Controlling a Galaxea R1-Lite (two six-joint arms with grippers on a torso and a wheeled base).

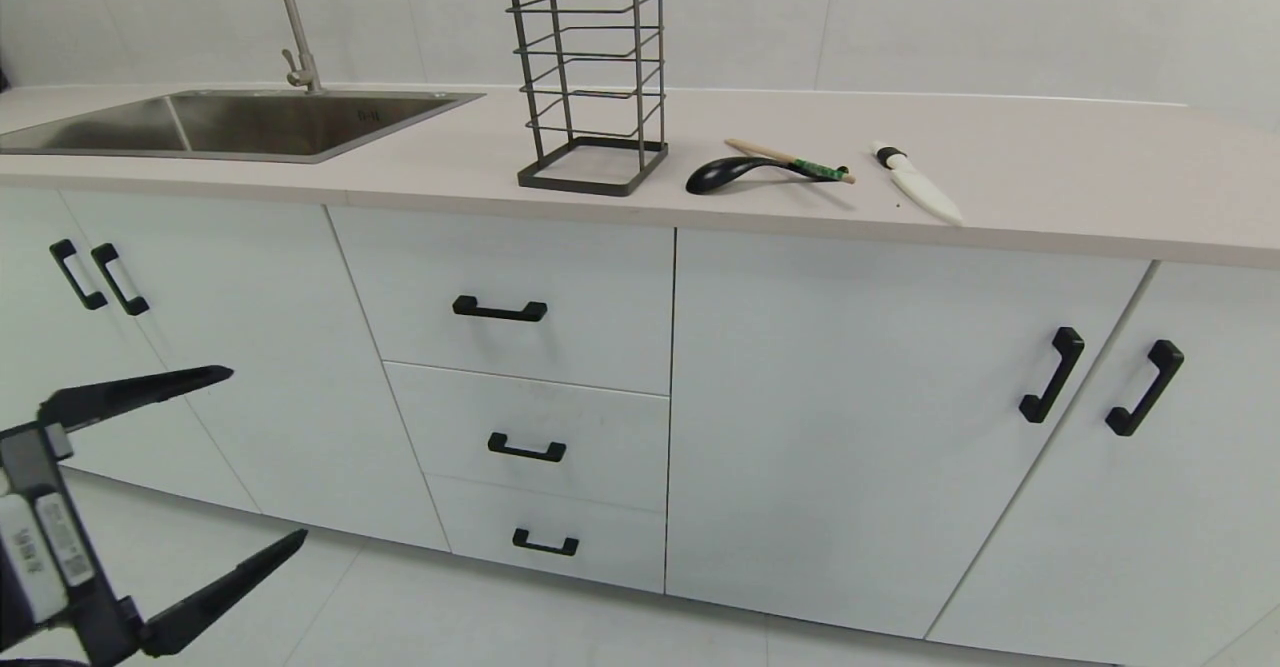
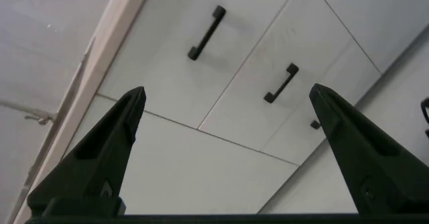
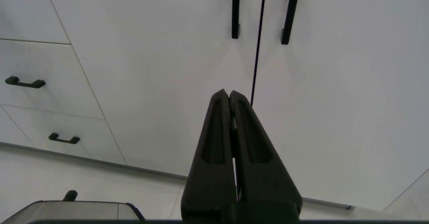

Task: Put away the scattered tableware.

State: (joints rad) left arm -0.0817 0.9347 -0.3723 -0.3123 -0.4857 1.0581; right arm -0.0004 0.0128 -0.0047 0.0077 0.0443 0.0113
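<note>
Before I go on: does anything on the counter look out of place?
Yes. Beside the wire rack, chopsticks lie crossed over the handle of a black spoon, and a white knife lies loose, its tip near the front edge of the counter.

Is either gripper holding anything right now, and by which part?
Nothing is held. The left gripper is open and empty; the right gripper is shut on nothing. The spoon, chopsticks and knife lie on the counter.
</note>
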